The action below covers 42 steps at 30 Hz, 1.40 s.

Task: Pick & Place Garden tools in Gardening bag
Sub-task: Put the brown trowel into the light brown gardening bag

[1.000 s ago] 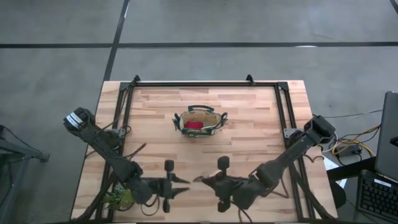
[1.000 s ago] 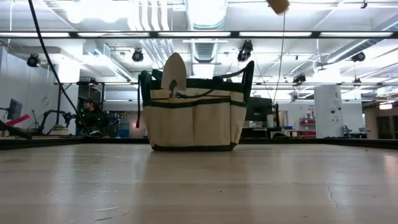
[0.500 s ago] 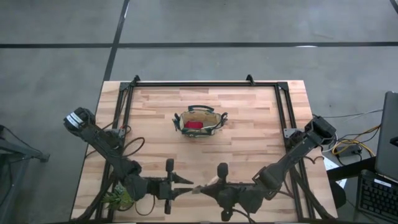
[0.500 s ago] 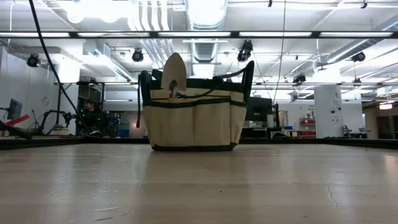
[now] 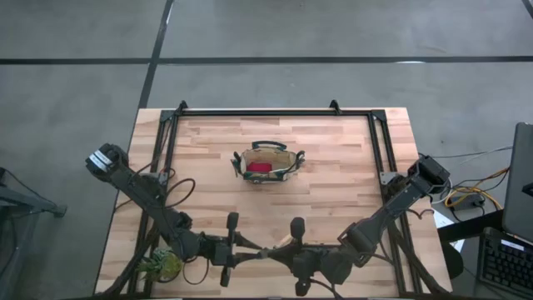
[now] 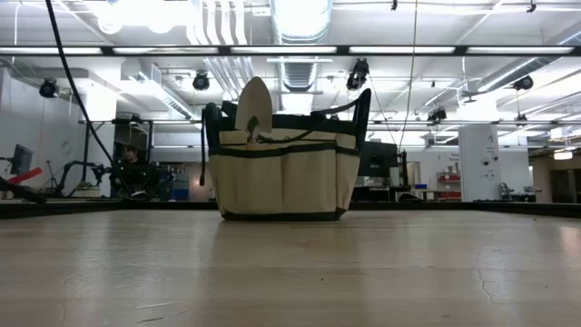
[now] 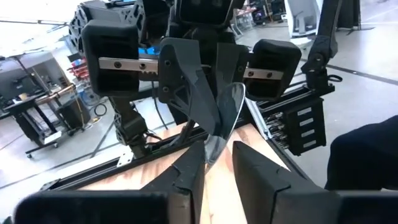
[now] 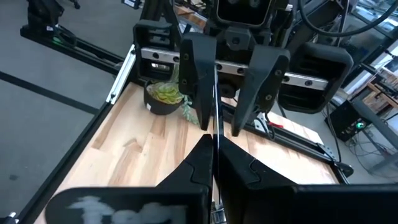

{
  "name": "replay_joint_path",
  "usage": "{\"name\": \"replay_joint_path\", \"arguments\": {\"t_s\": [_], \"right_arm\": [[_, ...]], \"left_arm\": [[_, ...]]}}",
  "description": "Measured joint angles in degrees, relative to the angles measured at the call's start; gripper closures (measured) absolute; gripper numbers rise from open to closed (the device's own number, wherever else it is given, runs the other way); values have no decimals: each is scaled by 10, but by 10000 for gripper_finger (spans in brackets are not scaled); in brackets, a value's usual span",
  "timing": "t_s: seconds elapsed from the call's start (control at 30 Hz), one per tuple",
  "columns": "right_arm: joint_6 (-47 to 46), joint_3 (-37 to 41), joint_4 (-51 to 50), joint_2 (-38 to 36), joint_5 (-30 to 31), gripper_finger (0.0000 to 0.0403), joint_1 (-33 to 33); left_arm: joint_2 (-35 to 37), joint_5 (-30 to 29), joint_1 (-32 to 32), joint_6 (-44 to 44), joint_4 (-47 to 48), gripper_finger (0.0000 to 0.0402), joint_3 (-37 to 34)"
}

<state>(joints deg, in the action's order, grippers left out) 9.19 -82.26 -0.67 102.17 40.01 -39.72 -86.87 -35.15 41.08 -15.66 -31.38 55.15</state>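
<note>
Mostly done, I think. The bag [image 5: 267, 162] sits mid-counter [image 5: 333, 200] with a red item [image 5: 260, 167] inside and a trowel blade [image 6: 253, 104] poking up out of it. At the near edge my two hands meet nose to nose: the right hand [image 5: 287, 253] is clenched on a second trowel [image 8: 215, 106], and the left hand [image 5: 247, 249] has its fingers [image 7: 256, 171] spread around the blade, not gripping. Looks like a handover. Plant [image 5: 158, 267] stays out.

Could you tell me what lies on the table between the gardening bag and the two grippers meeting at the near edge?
Nothing: the high view shows only bare wood between the gardening bag and the left gripper and right gripper, which face each other over a trowel.
</note>
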Motion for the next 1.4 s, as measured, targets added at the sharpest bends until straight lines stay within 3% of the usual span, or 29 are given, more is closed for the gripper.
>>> {"name": "replay_joint_path", "arguments": {"t_s": [0.23, 0.57, 0.87, 1.13, 1.4], "right_arm": [[-4, 0, 0, 0, -4, 394, 2], [-76, 0, -50, 0, -2, 386, 4], [-159, 1, -127, 0, 6, 316, 6], [-152, 0, -130, -10, 7, 269, 7], [-153, -1, -127, -13, -1, 257, 17]], "left_arm": [[0, 38, -2, -7, -1, 392, 2], [0, 24, -3, 20, 17, 399, -1], [0, 20, -3, 37, 44, 400, -1], [0, -8, -6, 79, 109, 401, 6], [0, -10, -25, 133, 136, 401, 8]]}}
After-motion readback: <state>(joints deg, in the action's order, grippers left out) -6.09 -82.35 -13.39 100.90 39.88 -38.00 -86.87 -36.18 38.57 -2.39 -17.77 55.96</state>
